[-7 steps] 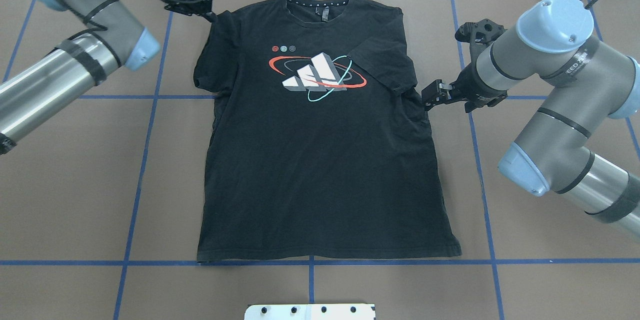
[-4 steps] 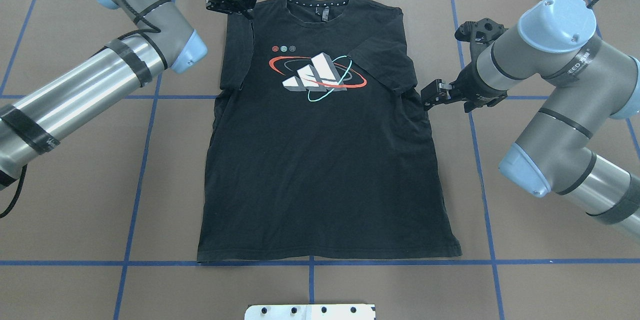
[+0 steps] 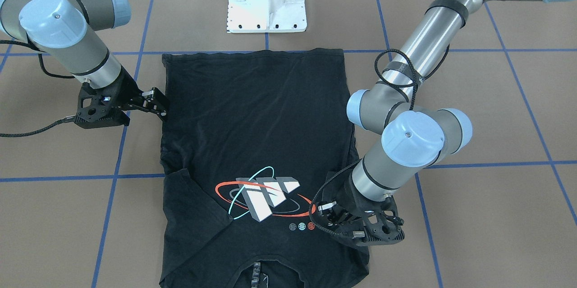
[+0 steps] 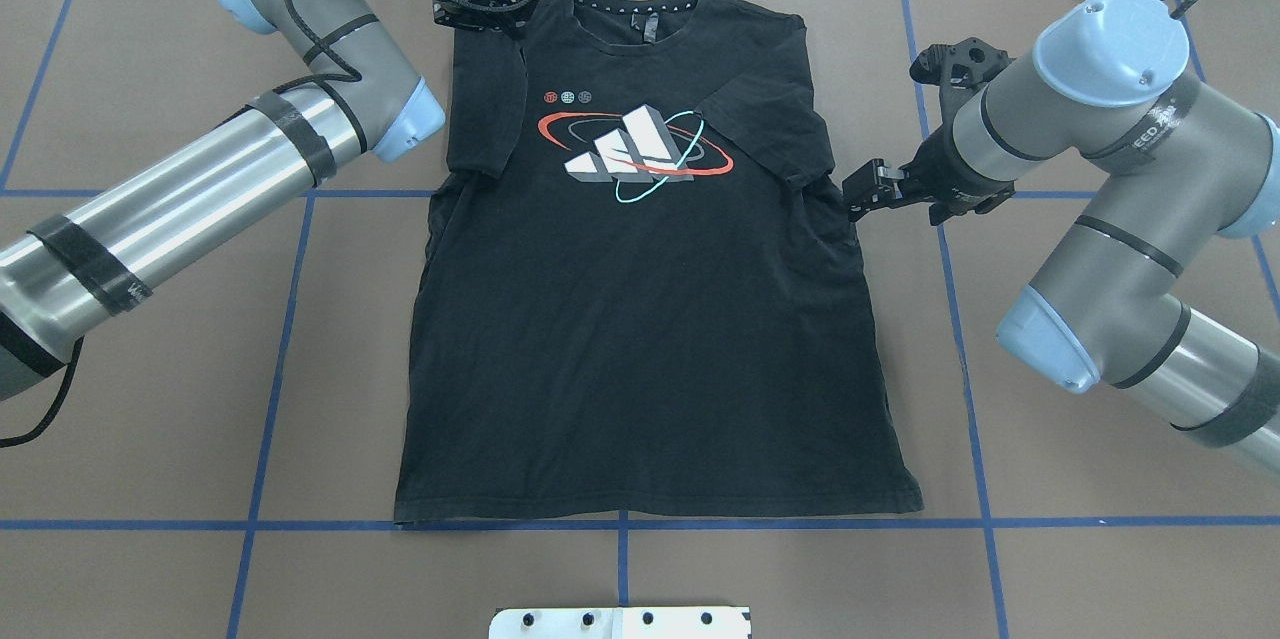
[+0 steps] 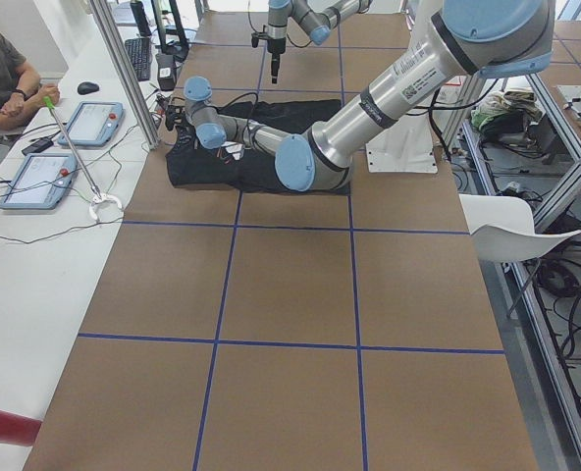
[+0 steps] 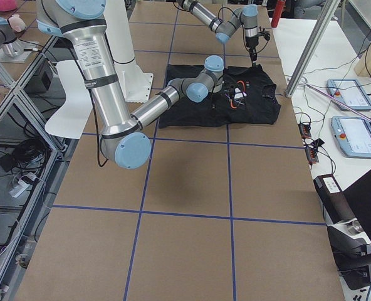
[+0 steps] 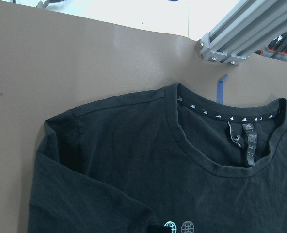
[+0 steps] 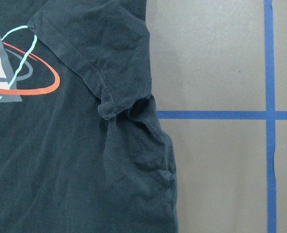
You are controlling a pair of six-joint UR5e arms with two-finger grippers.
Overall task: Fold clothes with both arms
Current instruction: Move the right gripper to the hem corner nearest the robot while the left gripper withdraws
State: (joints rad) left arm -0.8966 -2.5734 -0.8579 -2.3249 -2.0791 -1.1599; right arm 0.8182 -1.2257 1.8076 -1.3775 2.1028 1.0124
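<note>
Jaws' state cannot be told on left gripper (image 4: 500,14) or right gripper (image 4: 858,194).
T-shirt (image 4: 640,339) flat on brown, blue-taped worktop (image 4: 150,399).

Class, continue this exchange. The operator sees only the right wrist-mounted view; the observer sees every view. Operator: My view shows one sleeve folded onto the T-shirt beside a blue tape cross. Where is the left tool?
Observer: The left tool is at the T-shirt's shoulder on the robot's left, close beside the collar.
Operator: Is that side's sleeve folded?
Observer: Yes, the left sleeve lies folded inward over the chest, next to the logo.
Operator: And the bottom half?
Observer: Unfolded; the hem lies flat along a tape line near the white pedestal.
</note>
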